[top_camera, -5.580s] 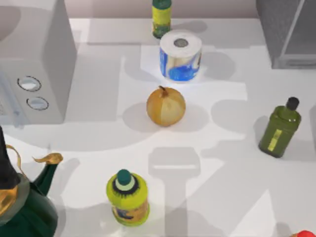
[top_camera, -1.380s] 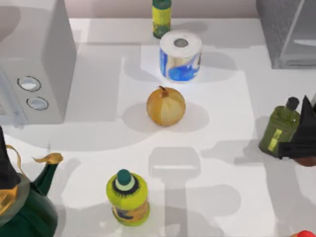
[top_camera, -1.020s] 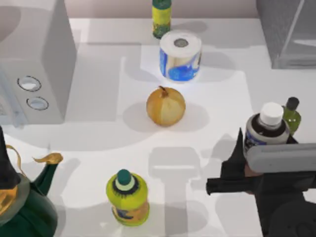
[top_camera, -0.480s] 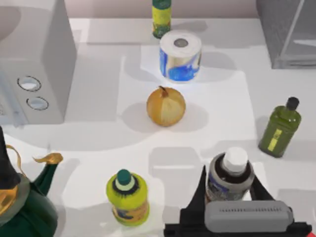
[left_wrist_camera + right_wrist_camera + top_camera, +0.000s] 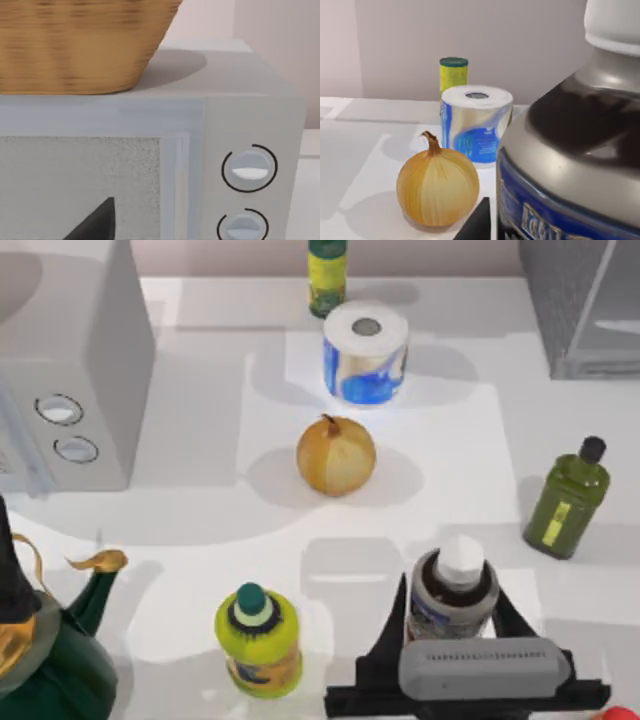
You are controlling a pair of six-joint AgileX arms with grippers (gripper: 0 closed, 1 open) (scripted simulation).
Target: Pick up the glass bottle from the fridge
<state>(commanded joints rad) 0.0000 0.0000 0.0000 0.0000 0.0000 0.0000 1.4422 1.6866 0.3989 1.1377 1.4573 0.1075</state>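
The right gripper (image 5: pixel 452 625) has its jaws pinching the glass bottle (image 5: pixel 452 592) at the table's (image 5: pixel 200 490) six o'clock edge. The bottle stands upright, white cap up, with glossy dark shoulders and a blue label. The round, papery onion (image 5: pixel 336 455) lies toward eleven o'clock of it.

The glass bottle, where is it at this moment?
In the top view the glass bottle is near the table's front edge, right of centre, gripped by the right gripper, between the yellow-green bottle and the olive-green bottle, nearer than the onion.
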